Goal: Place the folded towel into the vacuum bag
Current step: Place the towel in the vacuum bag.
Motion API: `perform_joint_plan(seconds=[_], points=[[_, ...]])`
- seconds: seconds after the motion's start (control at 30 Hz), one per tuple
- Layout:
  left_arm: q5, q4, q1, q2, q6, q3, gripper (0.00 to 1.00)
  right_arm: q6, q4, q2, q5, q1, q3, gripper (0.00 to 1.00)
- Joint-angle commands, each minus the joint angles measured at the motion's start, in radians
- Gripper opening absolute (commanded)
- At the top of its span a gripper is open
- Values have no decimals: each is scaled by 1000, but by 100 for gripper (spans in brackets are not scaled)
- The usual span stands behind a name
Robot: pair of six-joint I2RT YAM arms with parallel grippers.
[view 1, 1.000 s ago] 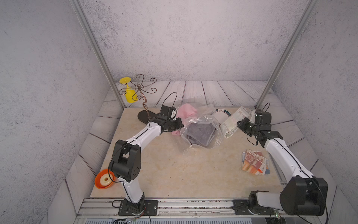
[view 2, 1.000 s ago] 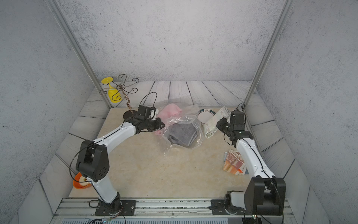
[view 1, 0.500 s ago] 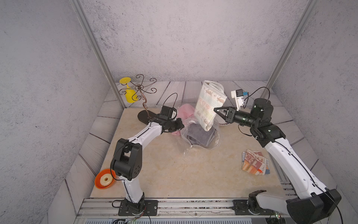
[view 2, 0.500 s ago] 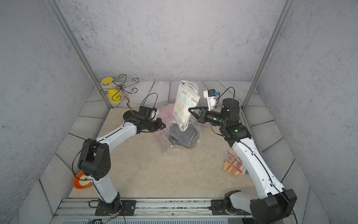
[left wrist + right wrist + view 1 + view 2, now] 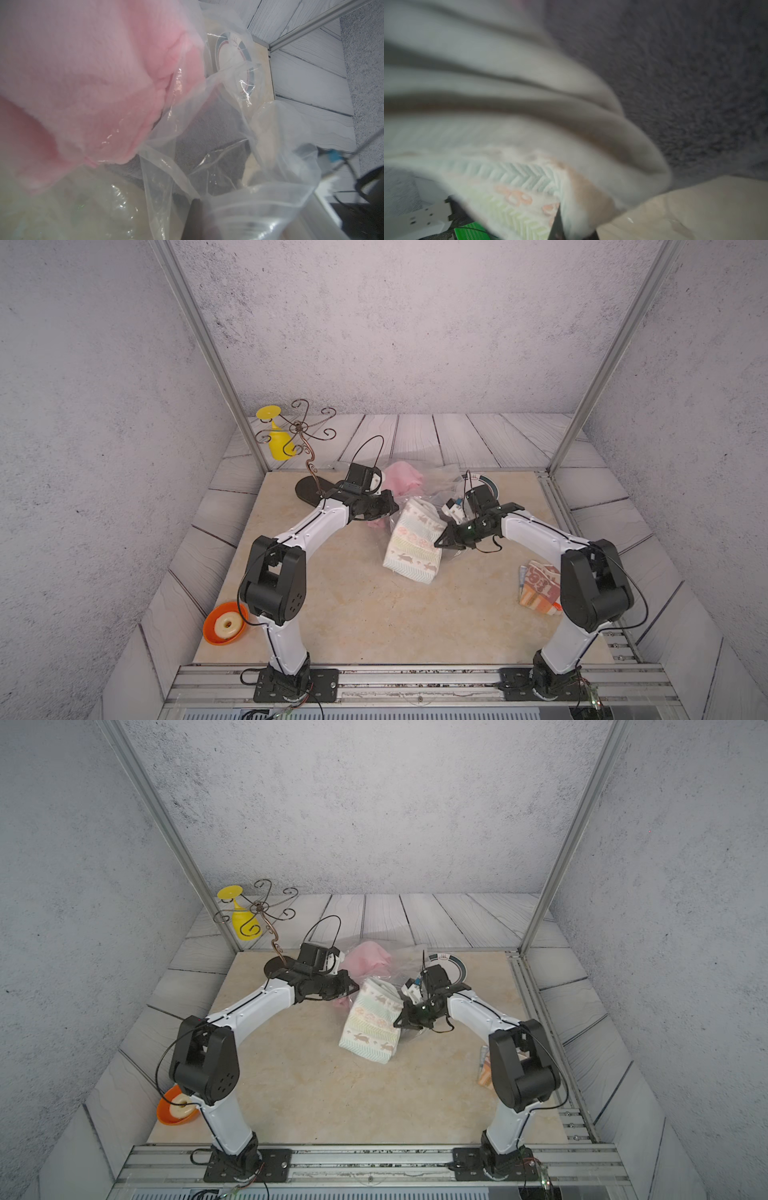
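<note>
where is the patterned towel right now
In both top views the patterned towel is mid-table, gripped at its right edge by the right hand, at the near end of the vacuum bag.

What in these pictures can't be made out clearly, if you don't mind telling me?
- The vacuum bag: in both top views the patterned towel covers its mouth, so whether the towel is inside is unclear.
- The left claw: plastic and blur in the left wrist view hide what, if anything, it pinches.
- Right wrist view: blurred, filled by towel.
- The plate: partly under plastic.
</note>
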Motion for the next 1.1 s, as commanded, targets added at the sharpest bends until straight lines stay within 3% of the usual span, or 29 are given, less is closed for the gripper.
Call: perform_joint_plan(seconds=[0.0,0.2,0.4,0.53,0.7,0.87,1.07], points=[[2,-16,-11,-19,56,40,0,57,-66,-3,175,-20,12,0],[0,-52,-28,-61,154,38,0,159,-40,-5,196,-105,15,0],[-16,-187,-64,-86,337,101,0,324,109,-42,126,-196,-58,0],[-54,-281,-120,-94,462,148,0,326,122,-41,73,-206,-22,0],[-45,-284,-178,-53,470,176,0,284,142,-35,1,-152,30,0],[-36,-295,-231,-31,485,202,0,397,285,-35,-44,-137,17,0],[-4,-342,-256,-49,542,214,0,499,334,-24,103,-141,34,1]])
